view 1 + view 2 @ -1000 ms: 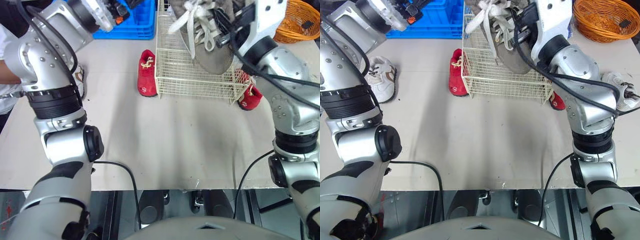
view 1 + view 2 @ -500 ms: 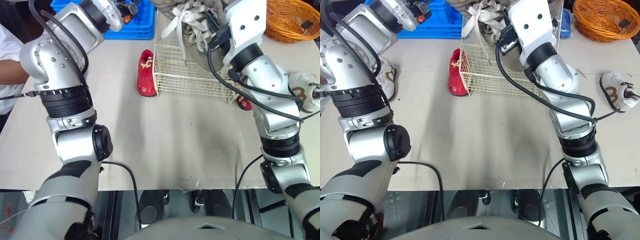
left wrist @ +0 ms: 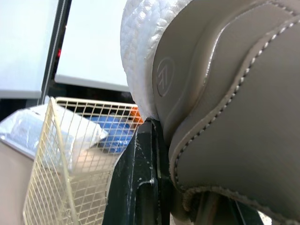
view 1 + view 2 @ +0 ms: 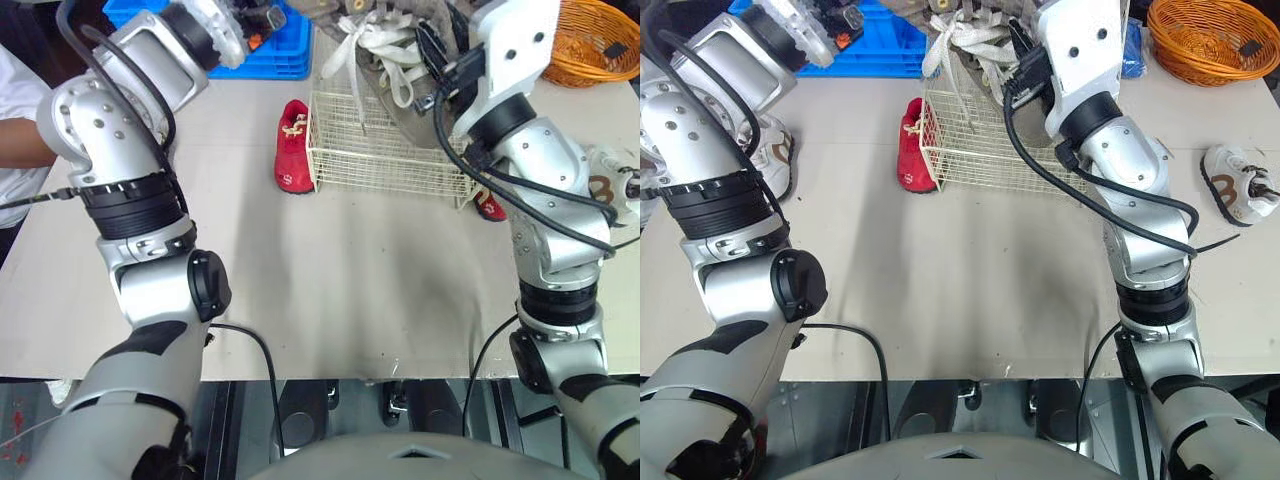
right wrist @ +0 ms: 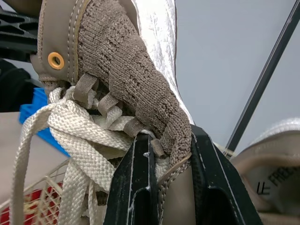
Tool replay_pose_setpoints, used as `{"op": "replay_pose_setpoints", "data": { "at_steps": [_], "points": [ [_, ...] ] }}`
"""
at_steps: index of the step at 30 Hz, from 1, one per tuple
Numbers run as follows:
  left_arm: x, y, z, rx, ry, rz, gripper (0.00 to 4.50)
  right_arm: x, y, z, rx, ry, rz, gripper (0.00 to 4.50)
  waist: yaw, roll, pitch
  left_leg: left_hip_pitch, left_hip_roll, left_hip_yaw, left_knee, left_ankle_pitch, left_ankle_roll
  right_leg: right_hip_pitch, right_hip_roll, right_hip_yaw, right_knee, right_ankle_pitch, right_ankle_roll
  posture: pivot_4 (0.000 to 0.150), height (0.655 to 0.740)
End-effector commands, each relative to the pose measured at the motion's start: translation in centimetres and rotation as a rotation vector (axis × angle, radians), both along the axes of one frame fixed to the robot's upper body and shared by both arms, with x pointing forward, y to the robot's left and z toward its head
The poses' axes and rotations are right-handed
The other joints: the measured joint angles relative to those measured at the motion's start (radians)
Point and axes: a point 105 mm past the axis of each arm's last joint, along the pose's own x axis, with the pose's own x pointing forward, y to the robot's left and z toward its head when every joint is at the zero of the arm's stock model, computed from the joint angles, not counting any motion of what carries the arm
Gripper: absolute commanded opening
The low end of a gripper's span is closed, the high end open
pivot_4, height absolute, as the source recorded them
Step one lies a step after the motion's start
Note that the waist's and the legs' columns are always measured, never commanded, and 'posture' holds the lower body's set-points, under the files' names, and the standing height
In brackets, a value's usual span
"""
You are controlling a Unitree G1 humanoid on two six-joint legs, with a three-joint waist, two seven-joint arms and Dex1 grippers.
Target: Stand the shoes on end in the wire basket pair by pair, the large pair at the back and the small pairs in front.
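Observation:
A large grey-brown shoe (image 4: 398, 70) with beige laces stands over the back of the wire basket (image 4: 390, 165). In the right wrist view my right gripper (image 5: 171, 154) is shut on the shoe's knitted upper beside the laces. A second large shoe's sole (image 5: 267, 173) lies just beyond it. In the left wrist view my left gripper (image 3: 187, 187) is shut on a large shoe's padded heel (image 3: 225, 93), above the basket's rim (image 3: 61, 140). One small red shoe (image 4: 292, 147) lies against the basket's left side. Another red shoe (image 4: 490, 207) peeks out at its right front corner.
A small white shoe (image 4: 1235, 185) lies on the table at the right, another small white shoe (image 4: 770, 165) at the left behind my left arm. A blue crate (image 4: 270, 45) and an orange woven basket (image 4: 1200, 35) stand at the back. A person's sleeve (image 4: 15, 130) shows far left.
My left gripper has shut on the large shoe's heel. The right arm has shifted at the basket with the shoe still in its grip. The camera has not moved.

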Motion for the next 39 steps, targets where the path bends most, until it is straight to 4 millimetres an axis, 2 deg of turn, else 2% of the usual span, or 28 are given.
{"op": "replay_pose_setpoints", "data": {
  "at_steps": [1,4,6,7,10,15,17,26,32,39],
  "points": [
    [-2.7,-0.6,2.5,-0.028,-0.111,-0.081,0.15,-1.1,-0.6,0.5,0.048,0.051,0.088,2.11,0.0,0.0,0.0,0.0,0.0,0.0,0.0,0.0,0.0,0.0,0.0,0.0,0.0,0.0,0.0,0.15,0.686],
    [-3.0,0.1,3.5,-0.064,-0.14,-0.068,0.15,-1.7,-1.3,0.7,0.092,0.095,0.146,3.27,0.0,0.0,0.0,0.0,0.0,0.0,0.0,0.0,0.0,0.0,0.0,0.0,0.0,0.0,0.0,0.15,0.686],
    [-3.0,0.7,4.4,-0.082,-0.173,-0.041,0.15,-2.1,-1.9,1.2,0.118,0.092,0.172,4.25,0.0,0.0,0.0,0.0,0.0,0.0,0.0,0.0,0.0,0.0,0.0,0.0,0.0,0.0,0.0,0.15,0.686],
    [-3.0,0.9,4.9,-0.085,-0.188,-0.03,0.15,-2.3,-2.2,1.4,0.129,0.089,0.179,4.44,0.0,0.0,0.0,0.0,0.0,0.0,0.0,0.0,0.0,0.0,0.0,0.0,0.0,0.0,0.0,0.15,0.686],
    [-3.1,1.4,6.6,-0.094,-0.248,0.003,0.15,-2.7,-3.0,1.8,0.153,0.07,0.202,4.44,0.001,0.0,0.0,0.0,0.0,0.0,0.0,0.0,0.0,0.0,0.0,0.0,0.0,0.0,0.0,0.15,0.686],
    [-2.9,2.8,10.8,-0.137,-0.397,0.099,0.15,-3.5,-4.1,1.9,0.197,0.03,0.22,4.44,0.002,0.0,0.0,0.0,0.0,0.0,0.0,0.0,0.0,0.0,0.0,-0.001,0.0,0.0,0.0,0.15,0.686],
    [-2.4,2.8,11.9,-0.09,-0.467,0.172,0.15,-3.9,-4.4,1.4,0.224,0.02,0.216,4.44,0.002,0.0,0.0,0.0,0.0,0.0,0.0,0.0,0.0,0.0,0.0,-0.001,0.0,0.0,0.0,0.15,0.686],
    [-0.5,1.0,13.9,0.083,-0.657,0.369,0.15,-4.7,-5.4,-0.6,0.271,0.012,0.151,4.44,0.006,0.0,0.0,0.0,0.0,0.0,0.0,0.0,0.0,0.0,0.0,-0.001,0.0,0.0,0.0,0.15,0.686],
    [0.8,-0.8,13.7,0.132,-0.68,0.412,0.15,-5.1,-5.7,-1.8,0.24,-0.012,0.121,4.44,0.004,-0.001,0.0,0.0,0.0,0.001,-0.003,0.0,0.0,0.0,0.0,-0.001,-0.004,0.0,0.0,0.15,0.686],
    [3.8,-1.9,11.3,0.196,-0.527,0.47,0.15,-5.1,-5.8,-2.7,0.215,-0.029,0.103,4.44,0.001,-0.001,0.0,0.0,0.0,0.001,-0.003,0.0,0.0,0.0,0.0,-0.001,-0.005,0.0,0.0,0.15,0.686]
  ]
}}
